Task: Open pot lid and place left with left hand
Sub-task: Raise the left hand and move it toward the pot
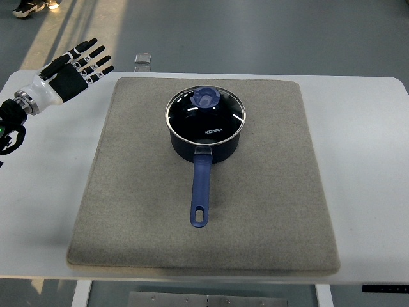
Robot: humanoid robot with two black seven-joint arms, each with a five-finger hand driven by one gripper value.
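Over the table's far left corner hangs the left hand, fingers spread wide and empty, well apart from the lid, which sits closed on the pot mid-mat, leaving room leftward

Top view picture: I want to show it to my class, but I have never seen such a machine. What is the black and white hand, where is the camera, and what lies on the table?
The camera looks steeply down from the robot's own side. The jointed hand is the robot's left hand, fingers spread, holding nothing, above the white table's far left corner. On a grey mat stands a dark blue pot, its handle pointing toward the camera. A glass lid with a blue knob closes it. No right hand shows.
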